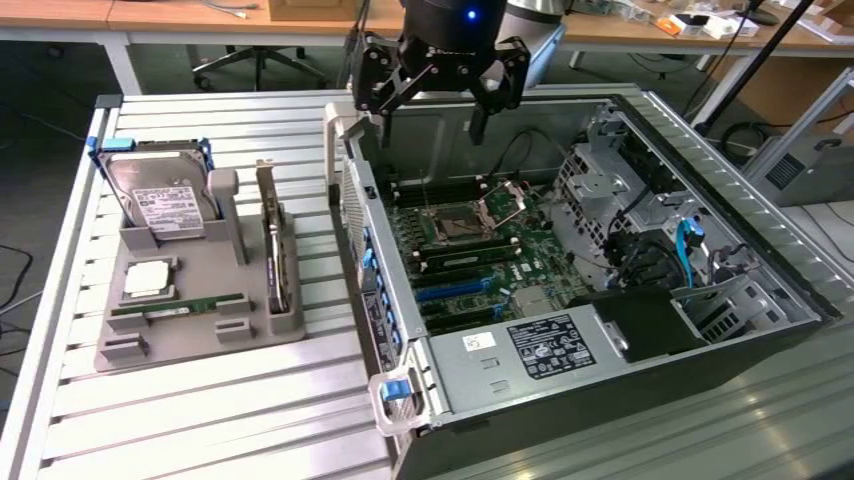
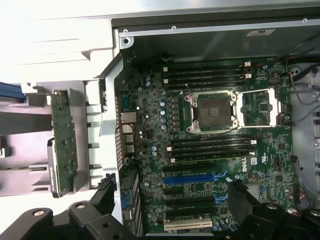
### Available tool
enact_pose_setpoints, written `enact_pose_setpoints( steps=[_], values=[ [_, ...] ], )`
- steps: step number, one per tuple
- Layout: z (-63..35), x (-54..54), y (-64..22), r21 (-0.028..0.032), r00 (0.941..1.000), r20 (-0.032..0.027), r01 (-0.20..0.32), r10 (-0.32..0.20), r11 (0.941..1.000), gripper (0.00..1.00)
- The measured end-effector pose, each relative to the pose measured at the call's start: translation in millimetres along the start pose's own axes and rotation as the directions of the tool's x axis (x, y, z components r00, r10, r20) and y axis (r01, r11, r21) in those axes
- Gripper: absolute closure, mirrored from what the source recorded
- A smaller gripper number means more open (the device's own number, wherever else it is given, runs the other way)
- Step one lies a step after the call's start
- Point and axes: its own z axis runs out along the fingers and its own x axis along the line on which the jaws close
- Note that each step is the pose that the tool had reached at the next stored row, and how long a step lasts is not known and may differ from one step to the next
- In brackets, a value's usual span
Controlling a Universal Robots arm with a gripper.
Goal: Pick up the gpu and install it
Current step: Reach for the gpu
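Above the computer case (image 1: 561,120), jaws hang spread; gpu (image 1: 276,252) stands apart.

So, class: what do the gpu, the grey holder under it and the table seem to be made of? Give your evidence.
The gpu: dark circuit board, probably fibreglass laminate, with a silvery, seemingly sheet-metal end bracket. The grey holder: matte and uniformly coloured, probably plastic. The table: pale ribbed slats with a dull sheen, likely aluminium.

My claw (image 1: 430,110) is black. The motherboard (image 1: 487,245) is green with one bright blue slot (image 2: 192,177). The gpu (image 1: 276,255) is dark with a silvery bracket (image 1: 264,180), its holder (image 1: 200,330) grey, the table (image 1: 200,410) pale and ribbed.
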Motion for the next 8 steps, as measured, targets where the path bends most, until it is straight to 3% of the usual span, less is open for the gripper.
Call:
enact_pose_setpoints(
  steps=[8],
  values=[
    [-0.2, 6.4, -0.5, 0.0, 1.0, 0.0, 0.0, 0.0, 1.0, 0.01]
  ],
)
